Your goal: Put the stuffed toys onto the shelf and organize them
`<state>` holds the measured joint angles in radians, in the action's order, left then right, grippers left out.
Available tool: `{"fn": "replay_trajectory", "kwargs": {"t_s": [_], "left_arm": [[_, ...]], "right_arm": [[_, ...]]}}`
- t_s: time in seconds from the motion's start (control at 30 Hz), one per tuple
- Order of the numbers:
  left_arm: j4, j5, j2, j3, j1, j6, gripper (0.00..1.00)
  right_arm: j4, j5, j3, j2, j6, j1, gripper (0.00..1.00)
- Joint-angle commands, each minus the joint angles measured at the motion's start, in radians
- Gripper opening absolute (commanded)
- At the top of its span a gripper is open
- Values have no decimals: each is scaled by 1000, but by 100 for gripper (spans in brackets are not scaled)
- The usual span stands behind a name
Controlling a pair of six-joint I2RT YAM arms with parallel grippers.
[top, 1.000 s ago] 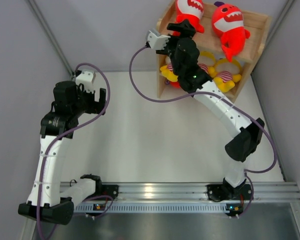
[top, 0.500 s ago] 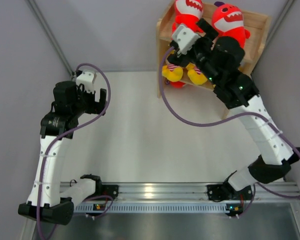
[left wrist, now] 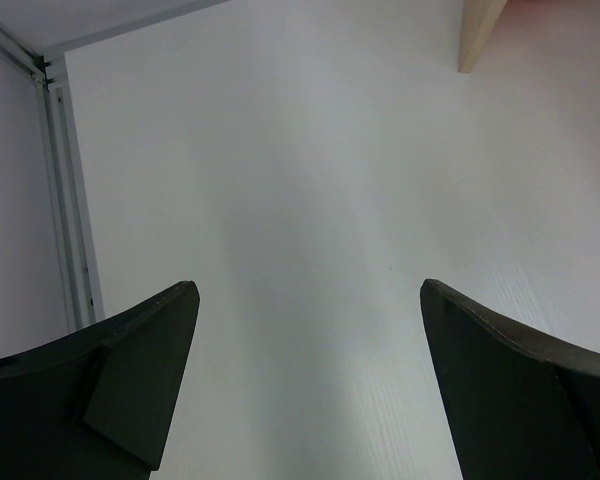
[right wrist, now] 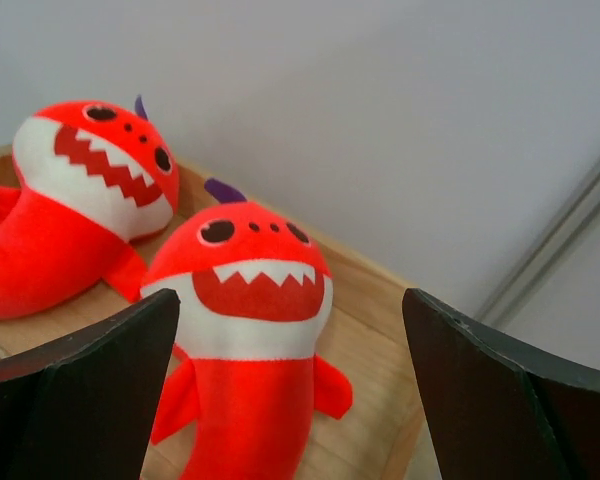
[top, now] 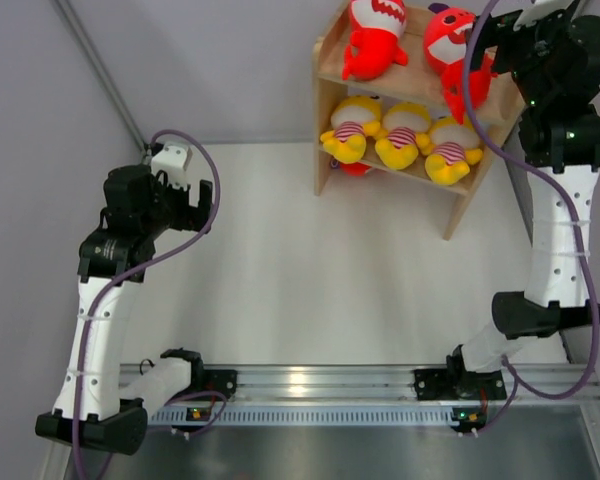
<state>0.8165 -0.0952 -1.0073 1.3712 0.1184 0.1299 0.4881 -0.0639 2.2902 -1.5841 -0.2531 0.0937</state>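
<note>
The wooden shelf (top: pixel 325 60) stands at the back right. Two red sharks (top: pixel 373 38) (top: pixel 452 45) lie on its top board. Three yellow striped plush animals (top: pixel 348 135) (top: pixel 400 135) (top: pixel 450 152) sit in a row on the lower board. A bit of red plush (top: pixel 356 168) shows under the left one, mostly hidden. My right gripper (top: pixel 488 42) hovers open and empty over the right end of the top board. In the right wrist view the gripper (right wrist: pixel 290 295) frames the right shark (right wrist: pixel 250 300), with the other shark (right wrist: pixel 75 210) to the left. My left gripper (top: pixel 202 205) (left wrist: pixel 308 290) is open and empty over the table.
Grey walls close in the table on both sides and at the back. A metal corner post (top: pixel 100 70) runs along the back left. A shelf leg (left wrist: pixel 478 35) shows at the top of the left wrist view. The arm rail (top: pixel 330 385) lies along the near edge.
My right arm has drawn back from the front of the lower board, risen and swung right over the top board's right end. All three yellow toys now show. The left arm has not moved.
</note>
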Motion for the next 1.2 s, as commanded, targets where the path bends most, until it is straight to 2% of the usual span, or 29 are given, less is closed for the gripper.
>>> {"fn": "replay_trajectory", "kwargs": {"t_s": [0.0, 0.03, 0.1, 0.17, 0.3, 0.4, 0.43, 0.5, 0.53, 0.7, 0.73, 0.9, 1.17], "left_arm": [[-14, -23, 21, -9, -3, 5, 99], [-17, -21, 22, -11, -3, 5, 99], [-17, -21, 19, -9, -3, 5, 99], [-17, -26, 18, -8, -3, 4, 99], [-17, -20, 18, -6, -3, 7, 98], [-17, -15, 18, -6, -3, 10, 98], [-16, -17, 19, -6, -3, 10, 99], [-16, -15, 18, -6, -3, 10, 99], [-16, -15, 16, -6, -3, 13, 99], [-17, -17, 19, -8, -3, 14, 98], [-16, -15, 21, -8, -3, 14, 98], [-17, -14, 27, -12, -3, 17, 98], [-16, -8, 35, -12, -3, 23, 99]], "right_arm": [[50, -256, -9, -56, 181, -124, 93], [47, -304, -15, -60, 193, -133, 91], [34, -304, -20, -73, 210, -147, 85], [18, -324, -31, -82, 221, -149, 74], [-3, -401, -51, -99, 245, -153, 62], [1, -428, -52, -105, 245, -153, 40], [3, -442, -54, -100, 276, -153, 25], [-2, -442, -63, -88, 285, -153, 12], [-5, -429, -75, -79, 285, -153, 0], [-46, -300, -124, 4, 337, -160, 0], [-60, -196, -164, 27, 356, -160, 0], [-203, 50, -340, 179, 460, -175, 0], [-181, 87, -321, 131, 466, -176, 0]]}}
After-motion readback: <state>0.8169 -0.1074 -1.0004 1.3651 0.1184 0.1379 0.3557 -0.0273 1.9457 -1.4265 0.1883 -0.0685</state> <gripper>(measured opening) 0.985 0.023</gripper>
